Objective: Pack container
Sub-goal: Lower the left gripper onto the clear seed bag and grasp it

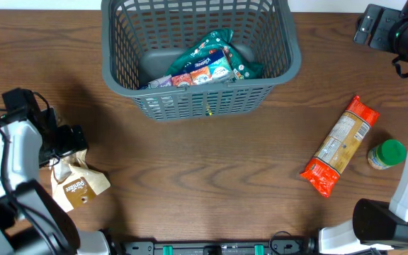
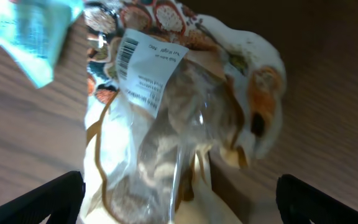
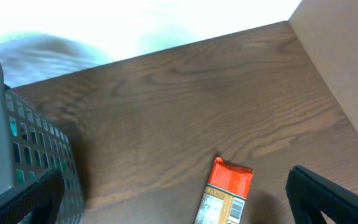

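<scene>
**Left arm poised over snack bag, basket at far edge**

The large dark grey lattice-sided plastic basket (image 1: 197, 106) sits at the table's far middle with a teal crinkly packet (image 1: 207, 62) inside. The left gripper (image 2: 182, 202) hangs over a brown-and-white plastic bag (image 1: 76, 183), fingers spread wide either side. The right gripper (image 3: 176, 202) also gapes, above an orange rectangular packet (image 1: 340, 145).

Packets (image 1: 207, 64) in container (image 1: 190, 106), bag (image 1: 76, 185) left, long packet (image 1: 340, 145) beside jar (image 1: 387, 154) right
</scene>
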Controlling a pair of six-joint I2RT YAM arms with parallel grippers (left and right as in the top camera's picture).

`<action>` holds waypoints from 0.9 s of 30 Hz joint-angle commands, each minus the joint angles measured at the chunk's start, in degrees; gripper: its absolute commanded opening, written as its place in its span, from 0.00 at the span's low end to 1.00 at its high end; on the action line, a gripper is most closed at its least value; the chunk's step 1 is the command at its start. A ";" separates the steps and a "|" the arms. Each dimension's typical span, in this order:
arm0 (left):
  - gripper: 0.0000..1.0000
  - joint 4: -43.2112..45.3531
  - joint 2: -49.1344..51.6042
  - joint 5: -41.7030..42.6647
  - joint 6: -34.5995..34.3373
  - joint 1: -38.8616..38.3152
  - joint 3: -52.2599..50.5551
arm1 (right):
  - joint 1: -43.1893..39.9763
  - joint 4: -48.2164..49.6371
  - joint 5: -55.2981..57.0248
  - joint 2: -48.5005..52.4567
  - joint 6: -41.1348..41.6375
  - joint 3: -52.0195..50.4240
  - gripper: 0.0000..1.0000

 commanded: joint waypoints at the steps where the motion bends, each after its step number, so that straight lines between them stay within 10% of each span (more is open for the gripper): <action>1: 0.99 1.14 2.99 -0.68 -1.14 0.17 -0.28 | -0.11 -0.13 -0.22 0.02 -0.57 -0.20 0.99; 21: 1.00 6.99 12.59 -0.02 -1.09 0.17 -4.55 | -0.11 -0.22 -0.20 0.02 -0.59 -0.20 0.99; 23: 0.90 7.02 12.59 0.00 -1.11 0.17 -5.07 | -0.11 -0.20 -0.20 0.02 -0.59 -0.20 0.99; 27: 0.41 6.71 12.59 0.00 -1.11 0.17 -5.16 | -0.11 -0.24 -0.20 0.02 -0.61 -0.20 0.99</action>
